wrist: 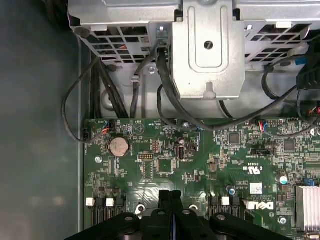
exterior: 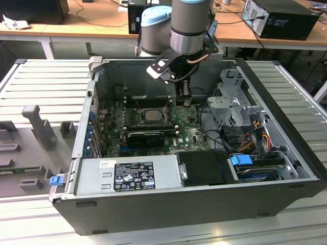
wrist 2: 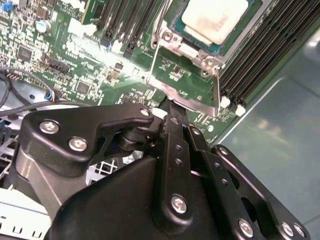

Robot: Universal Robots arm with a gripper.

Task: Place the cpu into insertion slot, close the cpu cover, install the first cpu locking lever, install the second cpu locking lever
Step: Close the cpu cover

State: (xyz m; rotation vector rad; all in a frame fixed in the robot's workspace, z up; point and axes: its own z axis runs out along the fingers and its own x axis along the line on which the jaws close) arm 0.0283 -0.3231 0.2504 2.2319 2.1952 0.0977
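The cpu (wrist 2: 215, 20), a pale square chip, lies flat in the insertion slot (wrist 2: 227, 49) on the green board; it is the grey square (exterior: 152, 115) in the exterior view. The cpu cover (wrist 2: 186, 80), a thin metal frame with a window, stands tilted up from the socket's edge. My gripper (wrist 2: 170, 111) is shut with its black fingertips pressed together, right at the cover's free edge and holding nothing. The joined fingers (wrist: 170, 197) hover over the board. In the exterior view the gripper (exterior: 183, 97) hangs just to the right of the socket.
Long black memory slots (wrist 2: 260, 55) flank the socket. A metal drive cage (exterior: 232, 102) with cables rises on the exterior view's right. The power supply (exterior: 127, 176) fills the case's front. A coin battery (wrist: 119, 146) and black cables (wrist: 165, 95) lie near the board's edge.
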